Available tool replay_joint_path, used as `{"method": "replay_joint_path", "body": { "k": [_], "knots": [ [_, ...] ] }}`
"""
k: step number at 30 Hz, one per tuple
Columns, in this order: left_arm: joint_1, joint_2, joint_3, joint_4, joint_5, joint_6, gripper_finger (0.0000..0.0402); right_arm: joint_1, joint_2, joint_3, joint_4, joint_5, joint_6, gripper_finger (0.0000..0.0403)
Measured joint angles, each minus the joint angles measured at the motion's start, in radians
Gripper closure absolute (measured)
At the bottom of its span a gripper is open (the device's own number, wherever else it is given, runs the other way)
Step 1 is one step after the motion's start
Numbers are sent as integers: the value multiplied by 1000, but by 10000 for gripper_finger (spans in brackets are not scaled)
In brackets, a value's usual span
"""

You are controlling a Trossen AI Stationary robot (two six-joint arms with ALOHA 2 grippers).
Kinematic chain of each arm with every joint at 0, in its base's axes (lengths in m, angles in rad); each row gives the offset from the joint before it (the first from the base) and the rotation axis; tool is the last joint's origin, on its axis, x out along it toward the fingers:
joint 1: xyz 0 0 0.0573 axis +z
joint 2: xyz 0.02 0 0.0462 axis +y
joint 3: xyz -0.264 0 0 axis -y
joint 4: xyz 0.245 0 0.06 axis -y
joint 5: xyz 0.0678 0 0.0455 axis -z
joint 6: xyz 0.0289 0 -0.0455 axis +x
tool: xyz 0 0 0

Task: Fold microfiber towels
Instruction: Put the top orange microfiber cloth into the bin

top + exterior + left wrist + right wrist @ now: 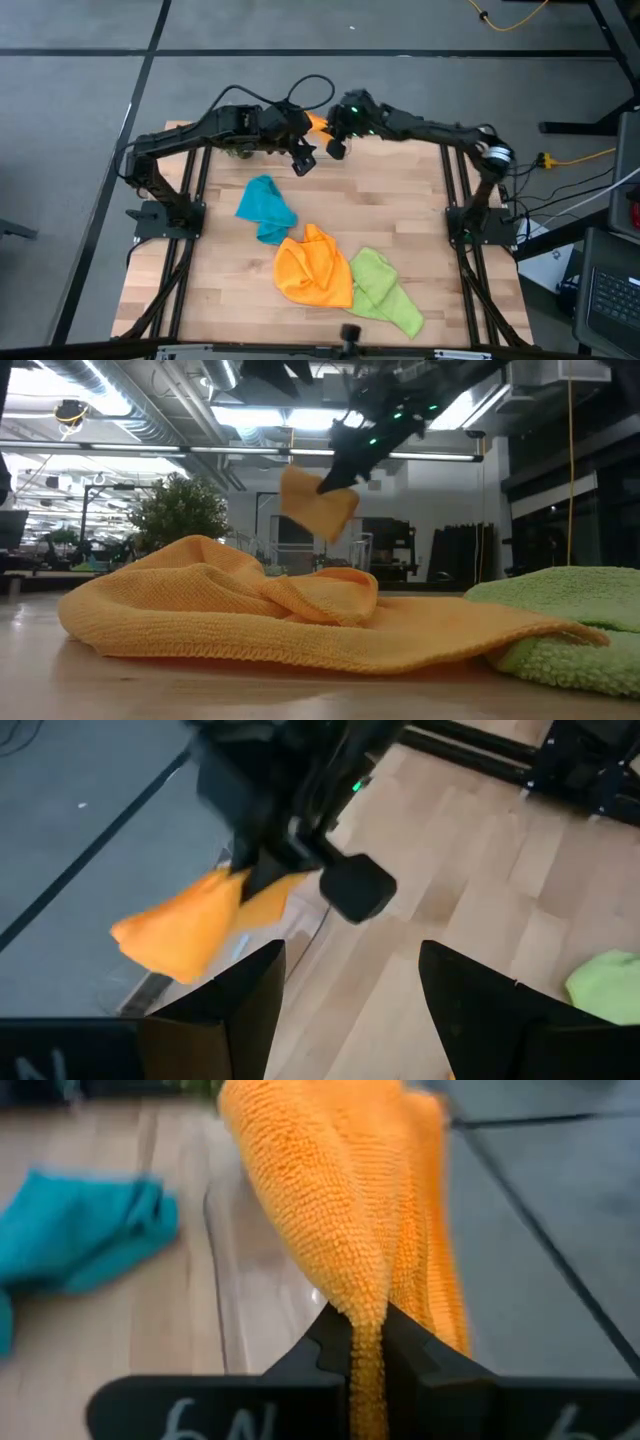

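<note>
Right gripper (333, 140) pinches a folded orange towel (340, 1210) at top centre of the high view; left gripper (303, 162) gapes empty beside it; bunched mid-towel grip could slip, dropping the towel unfolded.

You've got a grey floor (300, 30) crossed by dark seams around the wood table (400, 200), yellow cables (510, 18) trailing, bright ceiling lights (250, 415) and exposed ducts (120, 400) overhead.
</note>
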Motion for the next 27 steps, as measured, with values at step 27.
{"method": "replay_joint_path", "body": {
  "k": [27],
  "knots": [
    [1, -11, 0, -105, -79, -25, 176, -45, 345, 353, -251, 131, -545, 383]
  ]
}}
